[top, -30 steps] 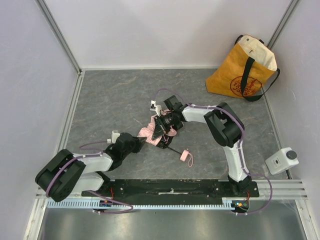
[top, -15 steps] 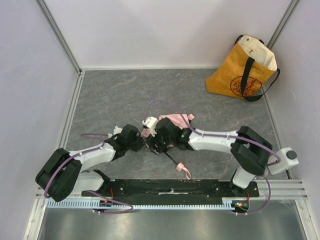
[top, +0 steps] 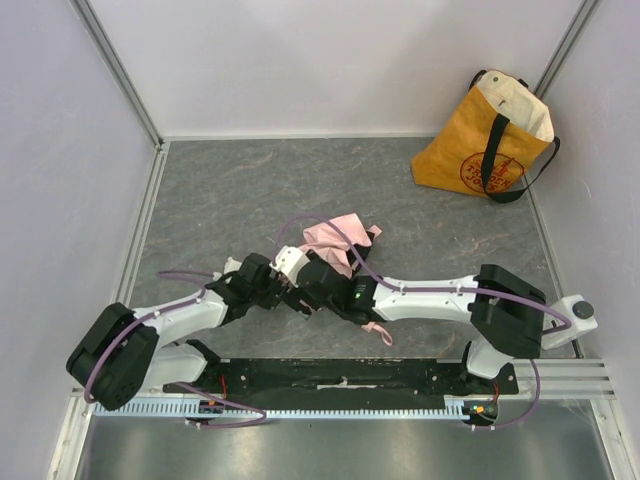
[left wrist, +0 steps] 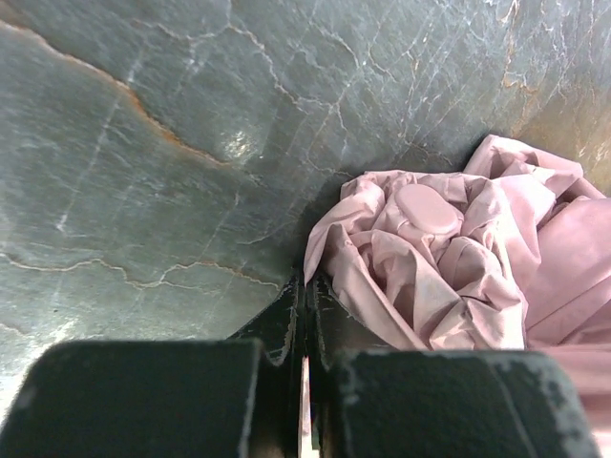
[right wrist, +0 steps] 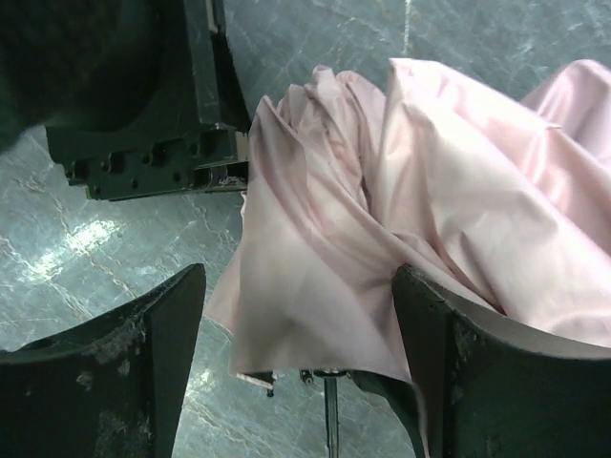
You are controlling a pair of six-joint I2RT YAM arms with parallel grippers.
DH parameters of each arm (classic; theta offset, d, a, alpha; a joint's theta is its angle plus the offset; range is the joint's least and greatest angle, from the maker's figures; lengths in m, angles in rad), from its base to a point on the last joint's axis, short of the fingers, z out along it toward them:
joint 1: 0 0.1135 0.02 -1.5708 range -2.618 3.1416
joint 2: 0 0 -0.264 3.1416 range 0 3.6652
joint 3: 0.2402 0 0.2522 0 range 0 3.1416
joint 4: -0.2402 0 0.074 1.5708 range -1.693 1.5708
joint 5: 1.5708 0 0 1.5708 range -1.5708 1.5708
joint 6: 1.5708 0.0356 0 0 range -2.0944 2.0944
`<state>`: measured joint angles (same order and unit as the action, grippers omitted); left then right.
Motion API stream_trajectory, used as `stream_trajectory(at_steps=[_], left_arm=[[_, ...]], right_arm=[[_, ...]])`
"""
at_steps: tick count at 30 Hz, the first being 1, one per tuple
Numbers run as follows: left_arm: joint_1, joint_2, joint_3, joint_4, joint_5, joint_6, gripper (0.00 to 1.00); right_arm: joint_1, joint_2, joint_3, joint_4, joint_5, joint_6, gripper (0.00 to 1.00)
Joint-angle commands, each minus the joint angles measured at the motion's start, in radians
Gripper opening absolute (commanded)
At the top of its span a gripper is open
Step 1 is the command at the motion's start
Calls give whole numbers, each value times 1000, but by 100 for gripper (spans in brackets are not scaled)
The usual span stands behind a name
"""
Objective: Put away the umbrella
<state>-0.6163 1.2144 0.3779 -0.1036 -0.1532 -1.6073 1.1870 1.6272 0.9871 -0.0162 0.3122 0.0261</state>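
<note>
The umbrella (top: pixel 335 238) lies crumpled mid-floor as pale pink fabric, its small pink handle and strap (top: pixel 378 330) trailing toward the near edge under the right arm. My left gripper (top: pixel 281 291) is at the fabric's left edge. In the left wrist view its jaws (left wrist: pixel 305 286) are shut, with a thin sliver of pink cloth pinched between them and the bunched canopy (left wrist: pixel 430 258) just ahead. My right gripper (right wrist: pixel 298 315) stands wide open, its fingers straddling a hanging fold of the umbrella (right wrist: pixel 382 210). The black shaft (right wrist: pixel 330 410) shows below the fold.
A yellow tote bag (top: pixel 485 140) leans in the back right corner. A small white device (top: pixel 565 320) sits by the right arm's base. Pale walls enclose the grey marbled floor (top: pixel 230 200) on three sides. The left gripper's black body (right wrist: pixel 143 95) fills the right wrist view's upper left.
The right arm has raised its gripper a little and its jaws have opened astride a fold of the fabric. The left gripper has closed in on the fabric's edge. The pink canopy has shifted toward the back.
</note>
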Motion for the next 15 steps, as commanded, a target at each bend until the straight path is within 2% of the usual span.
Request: stream_trajectory(at_steps=[1,6,9,12,15], left_arm=[[6,-27,-30,-103,-2,27,2],[7,-39,-14,-111,9,27,2],[9,-55,-20,-113,23,32,2],[7,-90,-40,-110,41,27,2],[9,-151,-54,-113,31,49,2]], right_arm=[[19,77,-13,83,33,-48,85],[19,197,-1,102,10,-28,85],[16,272,5,76,102,-8,84],[13,336,10,41,140,-43,81],[5,378,12,19,96,-31,71]])
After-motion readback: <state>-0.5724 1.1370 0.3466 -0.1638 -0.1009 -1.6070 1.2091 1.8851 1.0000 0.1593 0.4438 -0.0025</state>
